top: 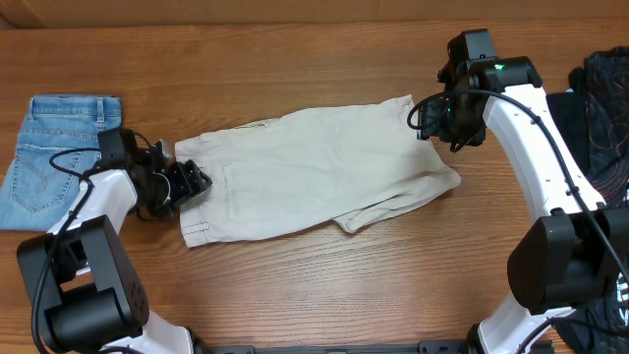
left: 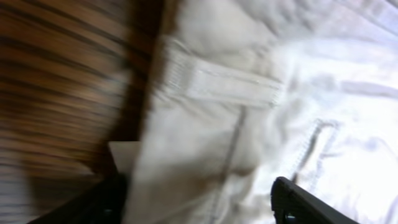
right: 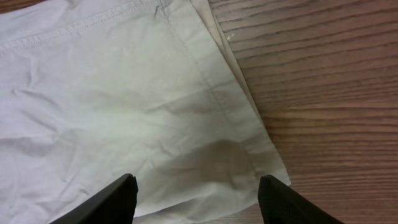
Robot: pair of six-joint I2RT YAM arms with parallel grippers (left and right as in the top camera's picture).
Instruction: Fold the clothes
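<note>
The brown wood-grain tabletop (top: 314, 295) carries everything. At its middle lie the pale beige cotton shorts (top: 314, 172), spread flat, with the waistband at the left end and the leg hems at the right.

Only the overhead view shows the other cloth. A heap of dark fabric (top: 604, 108) sits well beyond the shorts' hem end. A folded piece of blue denim (top: 54, 147) lies beyond their waistband end. Neither touches the shorts.

The left gripper (top: 187, 184) is at the shorts' waistband edge. The left wrist view is blurred but adds detail that the overhead view lacks: a stitched belt loop (left: 217, 81) across the waistband, and seams running down from it. The black fingers (left: 308, 202) stand wide apart there, closing, with slack cloth between them.

The right gripper (top: 430, 118) hangs over the shorts' far hem corner. Its wrist view shows the stitched hem (right: 242, 124) running slantwise to a corner on bare wood, with a second layer of cloth peeking out beneath. Its fingers (right: 102, 202) are spread apart above the flat cloth, grasping nothing.
</note>
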